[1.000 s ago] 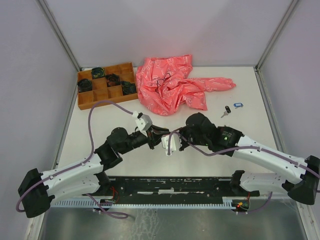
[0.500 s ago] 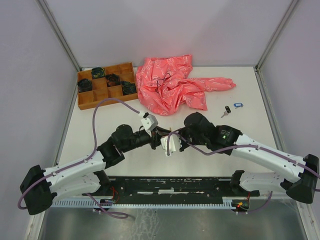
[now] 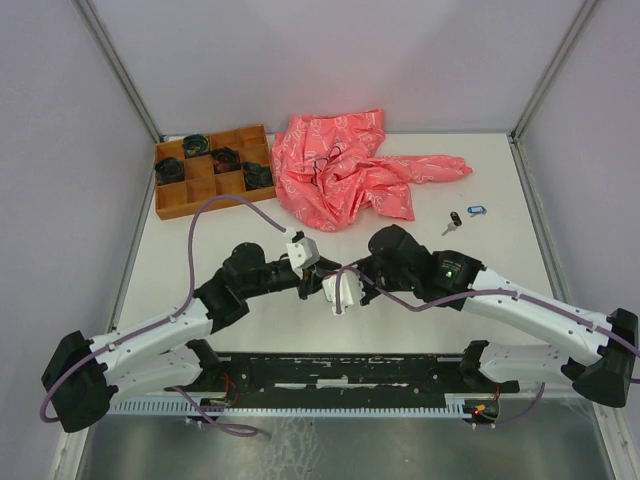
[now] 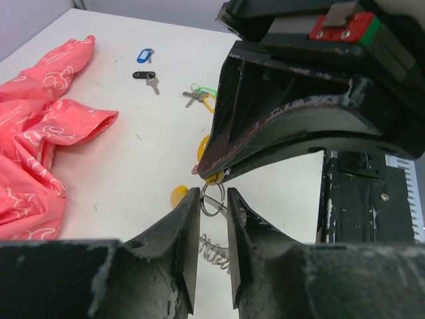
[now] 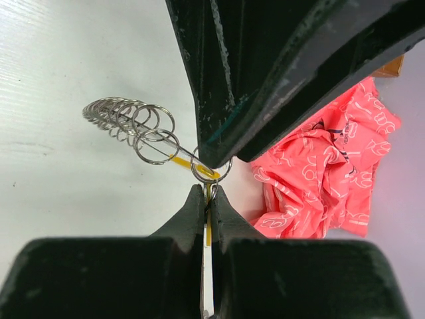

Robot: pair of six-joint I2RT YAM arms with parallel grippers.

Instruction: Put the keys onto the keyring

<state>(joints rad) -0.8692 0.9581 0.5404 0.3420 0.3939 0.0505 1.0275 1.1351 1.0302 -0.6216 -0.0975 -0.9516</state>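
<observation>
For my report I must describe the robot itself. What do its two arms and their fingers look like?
The left arm and right arm have white links and bulky black joints. A purple cable loops along each. The fingers are black, tapered and scuffed. A green light glows on the right arm.

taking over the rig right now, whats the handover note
Right gripper: shut on the yellow segment of the keyring.
Left gripper: jaws slightly parted around a small ring at the keyring's end; grip unclear.
Keys: black-tagged key, blue-tagged key and green-tagged key lie loose on the table.
Done: keyring is held between both grippers.
Left: thread those three keys on.
</observation>
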